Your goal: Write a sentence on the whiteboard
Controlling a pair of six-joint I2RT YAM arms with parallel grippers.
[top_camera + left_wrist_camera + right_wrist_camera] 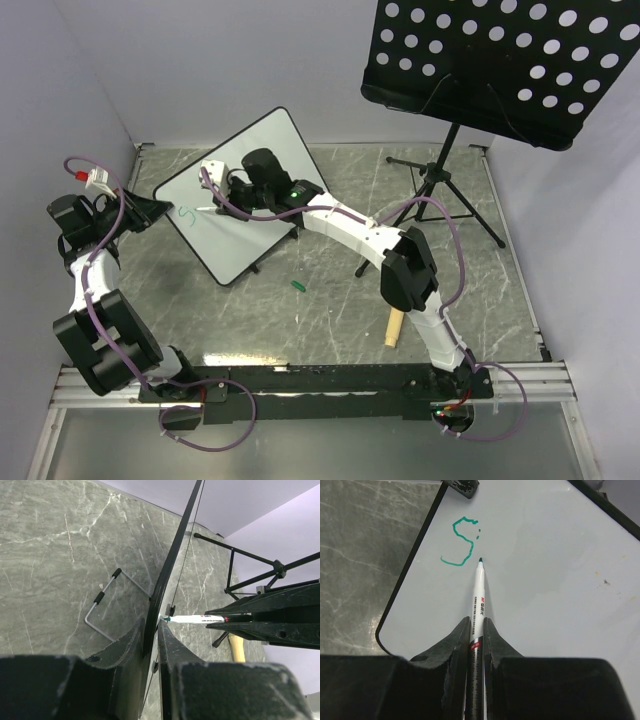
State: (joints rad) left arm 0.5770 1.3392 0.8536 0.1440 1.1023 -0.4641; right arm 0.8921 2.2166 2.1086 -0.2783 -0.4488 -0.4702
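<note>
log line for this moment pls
left claw: clamped on whiteboard edge | right claw: gripping marker | tip: at board beside green s | written: one letter only

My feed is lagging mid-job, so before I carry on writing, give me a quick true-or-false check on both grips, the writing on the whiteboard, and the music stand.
1. The right gripper is shut on the marker. True.
2. The whiteboard already carries a whole sentence. False: only a teal-green S and a small dot beside it.
3. The left gripper clamps the whiteboard's edge. True.
4. The music stand stands between the two arms. False: it stands at the far right, beyond the whiteboard.
</note>
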